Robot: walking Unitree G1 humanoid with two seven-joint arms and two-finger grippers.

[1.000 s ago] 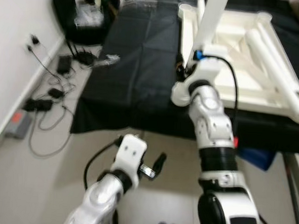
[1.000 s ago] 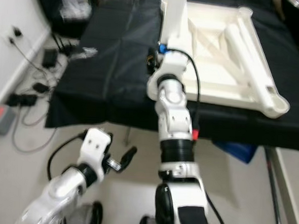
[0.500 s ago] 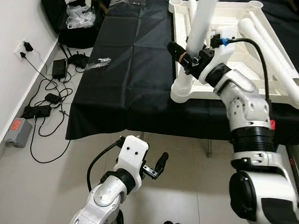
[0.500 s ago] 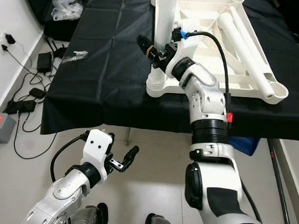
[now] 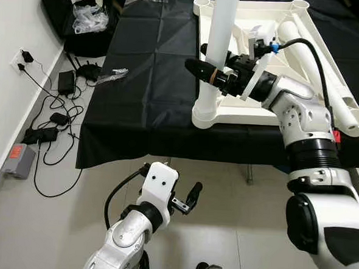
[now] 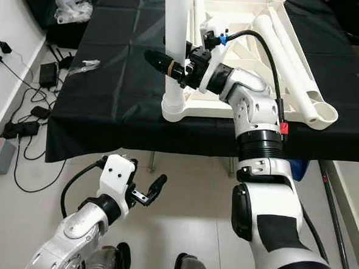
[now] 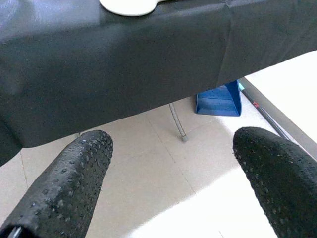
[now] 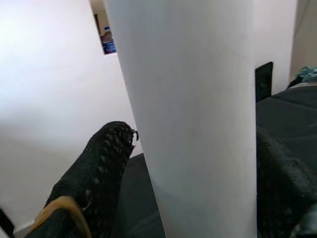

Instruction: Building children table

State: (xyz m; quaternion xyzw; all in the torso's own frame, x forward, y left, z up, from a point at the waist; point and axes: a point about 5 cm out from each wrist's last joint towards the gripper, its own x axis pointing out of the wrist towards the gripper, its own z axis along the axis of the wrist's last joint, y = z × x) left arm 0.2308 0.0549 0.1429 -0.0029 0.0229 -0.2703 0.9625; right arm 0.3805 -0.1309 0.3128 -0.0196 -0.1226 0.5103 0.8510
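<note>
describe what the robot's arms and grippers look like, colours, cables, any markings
Both arms are glossy white-silver shells with black ring joints. The right arm carries a black cable looping over its forearm, a small blue connector near the wrist and a red tab by the elbow. The left arm ends in a boxy white wrist block with a black cable. The left gripper and right gripper have long black fingers with dimpled pads.

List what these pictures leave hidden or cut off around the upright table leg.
- Upright leg: top cut off by the head views' upper edge.
- Its seat in the corner socket: too small to judge how deep.
- Right gripper: in the right wrist view the leg covers the finger contact.
</note>
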